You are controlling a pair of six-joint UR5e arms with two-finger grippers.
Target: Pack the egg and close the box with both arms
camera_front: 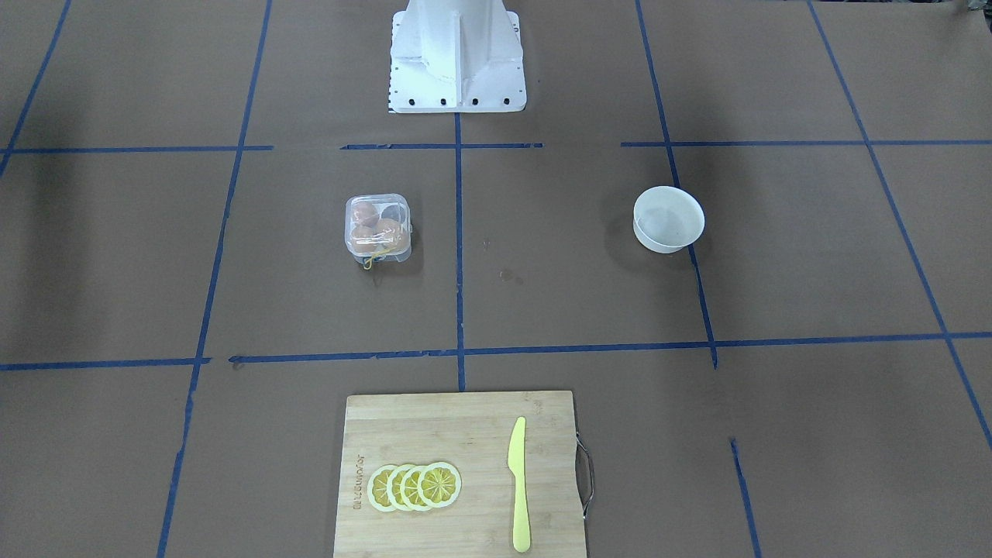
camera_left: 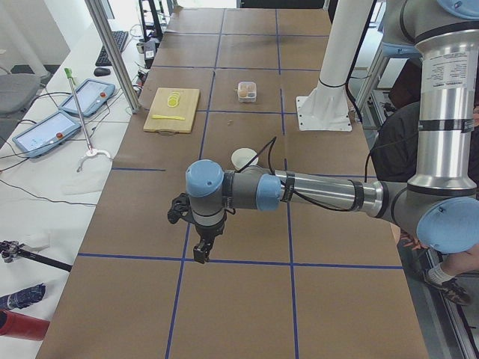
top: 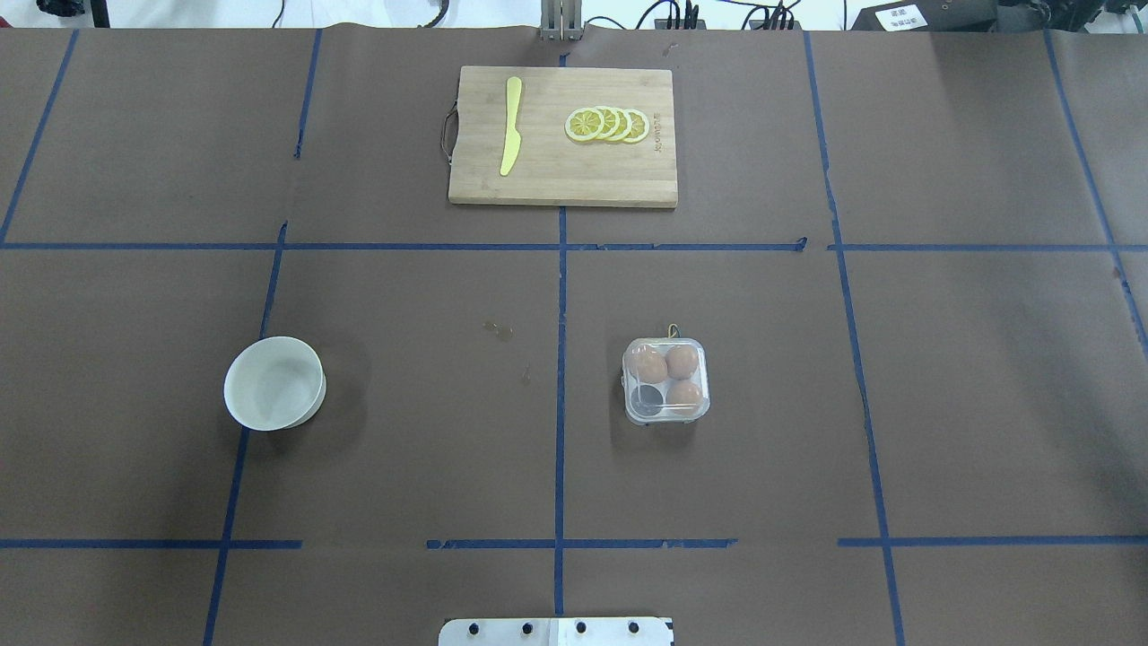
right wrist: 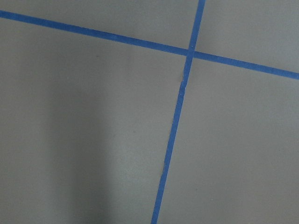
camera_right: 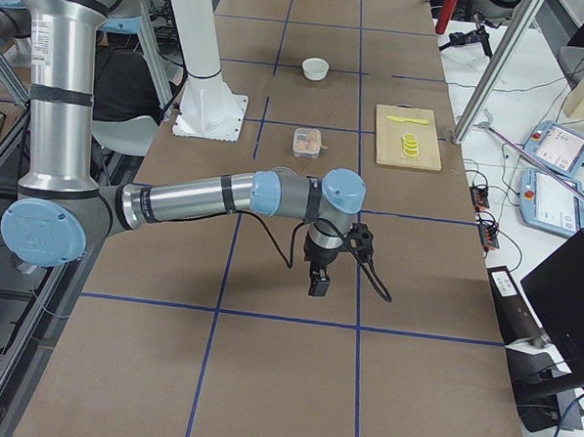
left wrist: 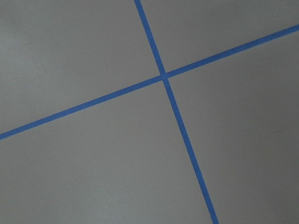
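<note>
Both pincers are held over tape crossings at the desk's ends, well apart from the box.
The left pincer point(camera_left: 202, 251) is seen pointing down well above the desk point(top: 404, 449); it is open. The same is said of the right pincer point(camera_right: 318, 281) at the opposite end, and nothing is seen in either. Only blue tape point(left wrist: 163, 77) is shown by the wrist cameras. The box point(top: 666, 380) is found right of the centre line, its lid seemingly down, with three eggs point(top: 647, 365) seated in its cups. A white bowl point(top: 273, 383) is placed well to the left, and a board point(top: 547, 184) carrying a knife point(top: 511, 126) and lemon slices point(top: 608, 125) at the far edge.
</note>
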